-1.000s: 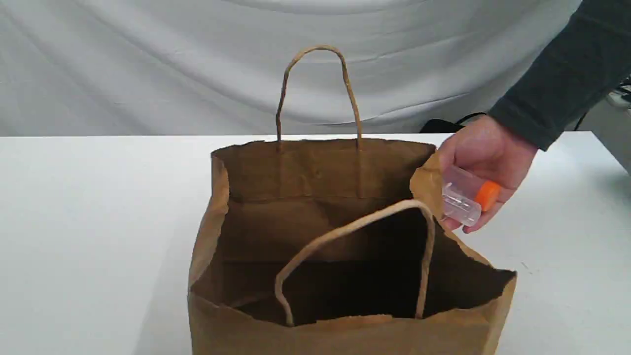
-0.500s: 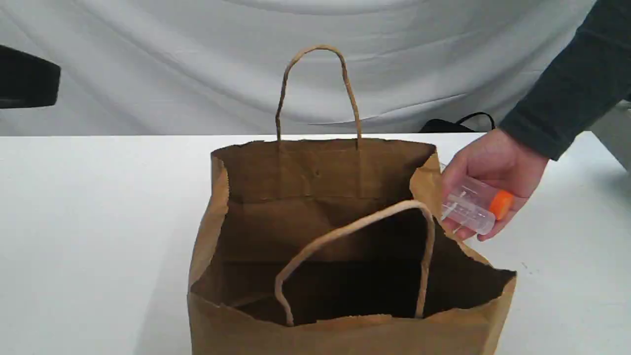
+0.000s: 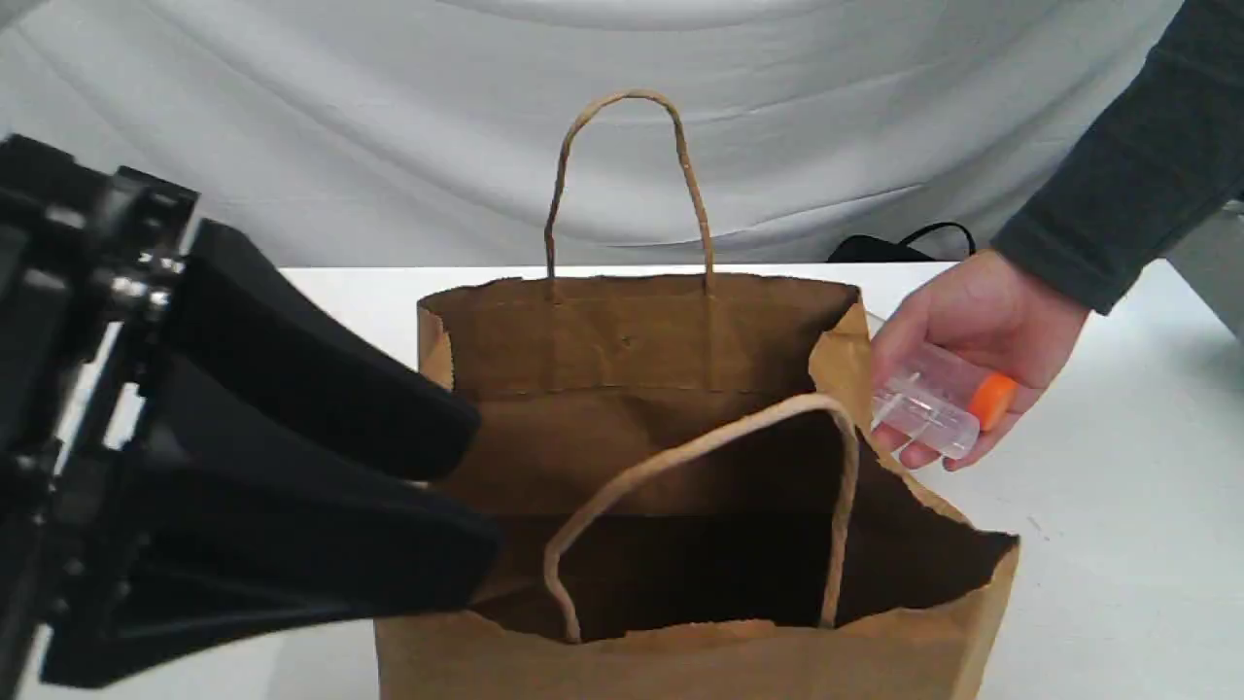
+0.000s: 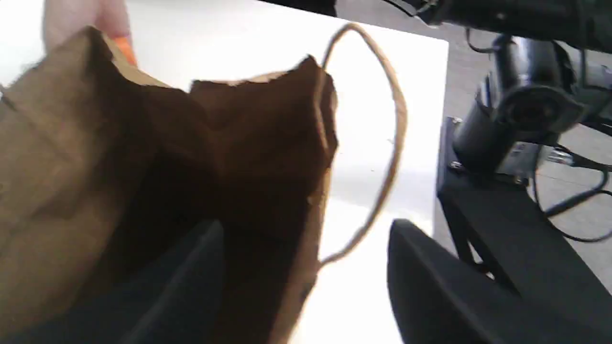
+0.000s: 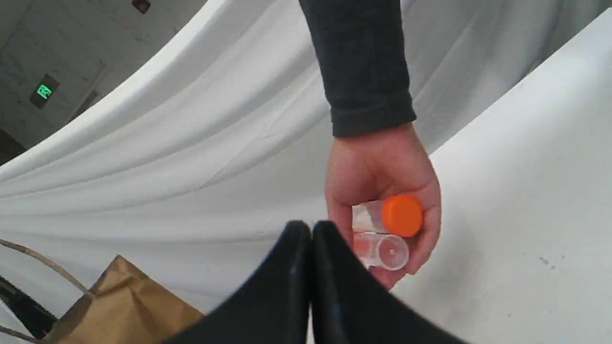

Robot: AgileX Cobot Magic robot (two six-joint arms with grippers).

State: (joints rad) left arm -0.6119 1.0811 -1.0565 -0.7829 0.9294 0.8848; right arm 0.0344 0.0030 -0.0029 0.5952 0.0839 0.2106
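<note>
An open brown paper bag [image 3: 622, 340] stands on the white table [image 3: 1118, 544] with its two twine handles up. My left gripper [image 3: 486, 491] is open and close against the bag's left side. In the left wrist view the bag [image 4: 95, 143] has its rim and one handle [image 4: 397, 119] between the spread fingers of the left gripper [image 4: 306, 248]. A person's hand [image 3: 972, 311] holds clear tubes with an orange cap [image 3: 933, 399] just right of the bag. My right gripper [image 5: 311, 234] is shut and empty, a little short of that hand [image 5: 377, 162] and the tubes [image 5: 387, 234].
A white cloth backdrop [image 3: 389, 126] hangs behind the table. A black cable [image 3: 904, 243] lies at the table's far edge. The other arm's base and mount [image 4: 521, 110] stand off the table's side. The bag's corner [image 5: 129, 306] shows in the right wrist view.
My left gripper has come in from the left and now fills the near left, up against the bag. The hand with the tubes has shifted slightly right and lower.
</note>
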